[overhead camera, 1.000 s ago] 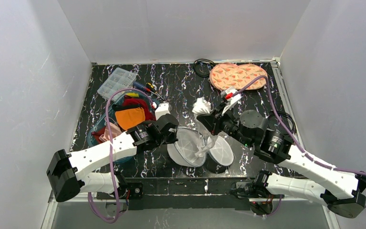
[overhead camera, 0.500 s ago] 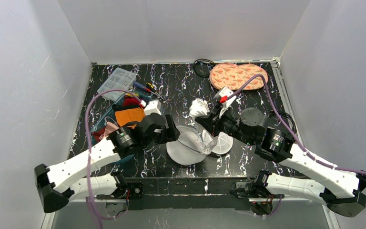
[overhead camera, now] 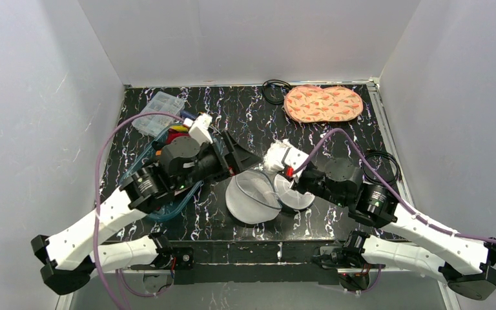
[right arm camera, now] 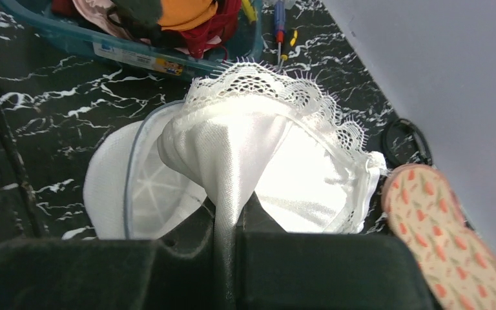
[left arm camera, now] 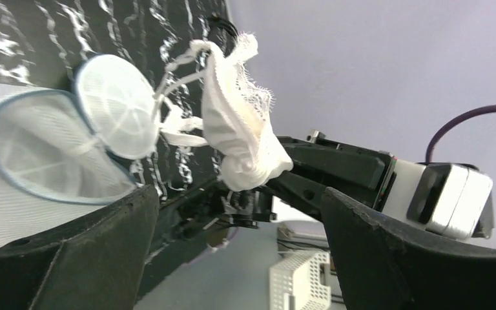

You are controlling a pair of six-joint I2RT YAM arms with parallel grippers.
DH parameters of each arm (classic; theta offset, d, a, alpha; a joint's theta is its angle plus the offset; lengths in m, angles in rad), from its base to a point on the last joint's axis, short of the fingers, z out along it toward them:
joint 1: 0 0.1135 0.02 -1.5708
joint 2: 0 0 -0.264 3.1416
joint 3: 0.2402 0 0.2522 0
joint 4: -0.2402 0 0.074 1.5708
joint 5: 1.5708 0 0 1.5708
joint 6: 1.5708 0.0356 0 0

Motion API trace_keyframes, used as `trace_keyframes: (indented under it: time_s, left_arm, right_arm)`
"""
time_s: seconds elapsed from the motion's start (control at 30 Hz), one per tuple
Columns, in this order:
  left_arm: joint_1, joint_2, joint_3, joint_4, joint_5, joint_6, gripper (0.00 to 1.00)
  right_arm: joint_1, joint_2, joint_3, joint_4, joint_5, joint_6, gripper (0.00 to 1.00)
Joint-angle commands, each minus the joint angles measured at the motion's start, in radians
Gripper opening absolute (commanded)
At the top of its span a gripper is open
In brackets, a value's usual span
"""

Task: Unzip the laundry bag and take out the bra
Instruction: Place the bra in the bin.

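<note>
The white mesh laundry bag [overhead camera: 250, 199] lies unzipped near the table's front. Its round end flap [overhead camera: 295, 195] is folded out to the right, and blue-grey trim runs round the rim [left arm camera: 32, 187]. My right gripper [overhead camera: 283, 165] is shut on the white lace-edged bra [overhead camera: 276, 155], holding it just above and behind the bag. The satin cloth [right arm camera: 258, 155] is pinched between the fingers [right arm camera: 187, 258]. Thin straps [left arm camera: 171, 97] trail toward the flap [left arm camera: 117, 106]. My left gripper [overhead camera: 240, 158] is open and empty, up to the bag's left, facing the bra [left arm camera: 242, 129].
A blue bin of coloured clothes [overhead camera: 168, 161] sits under my left arm [right arm camera: 135, 26]. At the back are a clear compartment box [overhead camera: 158, 110], screwdrivers [overhead camera: 194, 116], a black cable coil [overhead camera: 272, 90] and an oval patterned pad [overhead camera: 323, 103]. White walls enclose the table.
My left gripper opened, let go of the bag and drew up and back to the left. The right gripper kept its hold on the bra, and the bag settled flat.
</note>
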Motion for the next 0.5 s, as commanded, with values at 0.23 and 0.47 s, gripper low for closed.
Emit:
trace_keyframes:
  time_s: [0.23,0.47]
  left_arm:
    - [0.024,0.237,0.126,0.123,0.219,-0.070,0.99]
    - [0.082,0.304,0.125,0.136,0.289,-0.083,0.94]
  right_arm:
    - [0.003,-0.007,0.045,0.062,-0.060,-0.177,0.01]
    - [0.004,0.007,0.068,0.033,-0.092,-0.182,0.01]
